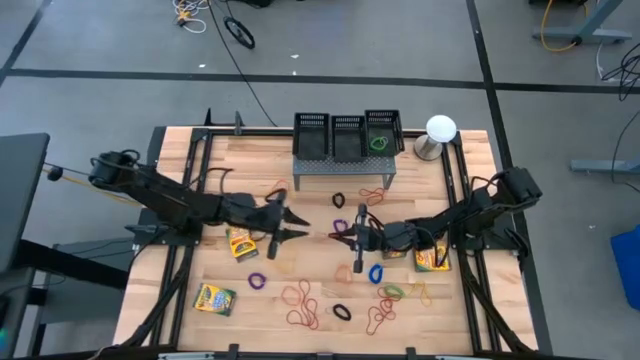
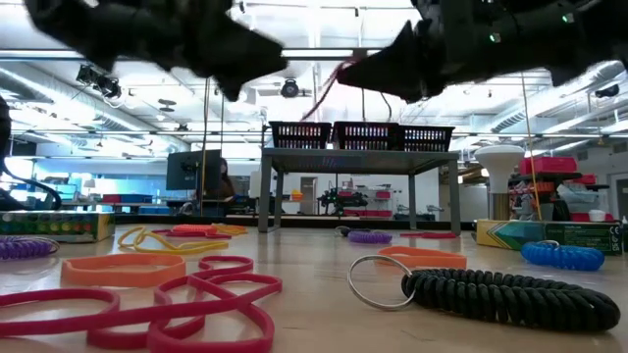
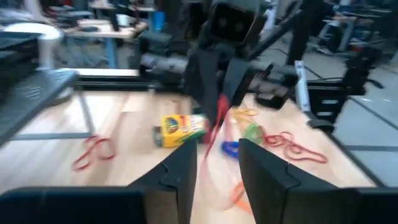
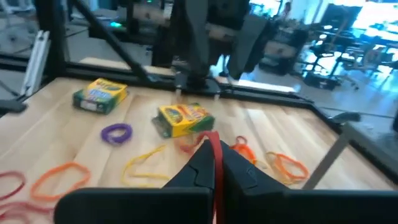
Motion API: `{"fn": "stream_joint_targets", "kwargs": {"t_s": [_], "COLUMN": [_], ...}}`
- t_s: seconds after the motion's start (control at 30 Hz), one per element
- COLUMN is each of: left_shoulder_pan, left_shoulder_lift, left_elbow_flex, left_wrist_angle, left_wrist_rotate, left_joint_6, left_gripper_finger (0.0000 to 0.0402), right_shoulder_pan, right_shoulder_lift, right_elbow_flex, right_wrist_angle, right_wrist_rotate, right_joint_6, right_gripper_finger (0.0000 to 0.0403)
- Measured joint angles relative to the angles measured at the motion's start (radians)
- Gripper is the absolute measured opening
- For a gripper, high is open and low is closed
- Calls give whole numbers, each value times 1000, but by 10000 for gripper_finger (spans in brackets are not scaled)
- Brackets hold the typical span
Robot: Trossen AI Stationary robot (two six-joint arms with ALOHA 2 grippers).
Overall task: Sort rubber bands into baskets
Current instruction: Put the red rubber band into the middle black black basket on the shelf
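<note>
1. While most rubber bands (image 1: 305,303) are still lying loose across the table (image 1: 250,150), sorting is looking barely begun: only a green band (image 1: 378,143) is showing in the rightmost of the three baskets (image 1: 347,135) atop the grey stand (image 1: 345,168); the other two are appearing empty, as far as the high view shows.
2. Right gripper (image 4: 214,163) is hovering mid-table w/ jaws pressed together, pinching a red rubber band (image 4: 216,158) that is stretching up between the fingers.
3. Left gripper (image 3: 214,165) is facing it from just beside, jaws partly spread, nothing clearly held; the red band is hanging in front of it.
4. Both arms are reaching inward from opposite table edges, roughly level, tips nearly meeting near the centre.
5. Left to do: nearly all bands (orange, purple, blue, black, yellow) plus this red one. Crayon boxes (image 1: 242,243) are sitting among them.
</note>
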Motion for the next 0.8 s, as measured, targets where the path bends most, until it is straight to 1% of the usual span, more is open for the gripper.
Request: {"fn": "stream_joint_targets", "kwargs": {"t_s": [0.03,0.13,0.27,0.37,0.47,0.57,0.63,0.73,0.8], "left_shoulder_pan": [3,21,61,93,118,135,140,141,141], "left_shoulder_lift": [-20,-48,-46,-37,-38,-37,-37,-32,-32], "left_elbow_flex": [-36,-155,-303,-380,-420,-426,-423,-423,-423], "left_wrist_angle": [35,224,515,642,697,689,693,689,694], "left_wrist_rotate": [-11,-19,-38,-47,-64,-66,-62,-63,-63], "left_joint_6": [2,0,-28,-35,-36,-37,-33,-26,-25], "left_gripper_finger": [131,133,130,128,126,125,125,125,125], "right_shoulder_pan": [-6,-38,-114,-191,-293,-407,-481,-590,-650], "right_shoulder_lift": [-3,-41,-104,-145,-161,-160,-158,-149,-140], "right_elbow_flex": [18,81,206,334,459,568,617,666,672], "right_wrist_angle": [-18,-147,-393,-616,-842,-997,-1054,-1120,-1128], "right_wrist_rotate": [1,9,19,27,71,79,74,36,-14], "right_joint_6": [0,4,27,32,31,45,49,71,96], "right_gripper_finger": [3,3,2,2,1,1,1,1,1]}}
